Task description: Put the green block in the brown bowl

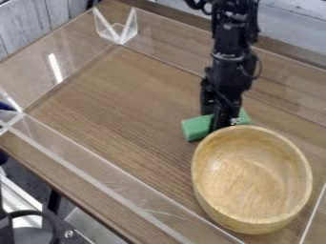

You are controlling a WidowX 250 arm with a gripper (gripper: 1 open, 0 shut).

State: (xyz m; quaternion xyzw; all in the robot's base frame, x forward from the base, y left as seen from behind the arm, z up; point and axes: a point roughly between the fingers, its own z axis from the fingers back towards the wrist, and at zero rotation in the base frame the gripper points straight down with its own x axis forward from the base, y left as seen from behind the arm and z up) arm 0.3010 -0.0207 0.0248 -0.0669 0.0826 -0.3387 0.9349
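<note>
My pincer (219, 118): over the green block (197, 128), can't tell if it is clamped on it or apart | block: on the bench (109, 110), just beside the brown bowl (251, 181) | long side: runs left to right in the view, a bit tilted | bowl: nearer the camera

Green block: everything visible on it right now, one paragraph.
The green block is a small, plain, solid-looking bar with a smooth matte face and no visible markings. It lies flat on the brown wooden tabletop, just beyond the rim of the brown bowl, outside it. The dark gripper is down over its middle, hiding part of it; whether the fingers touch it, I can't tell.
</note>
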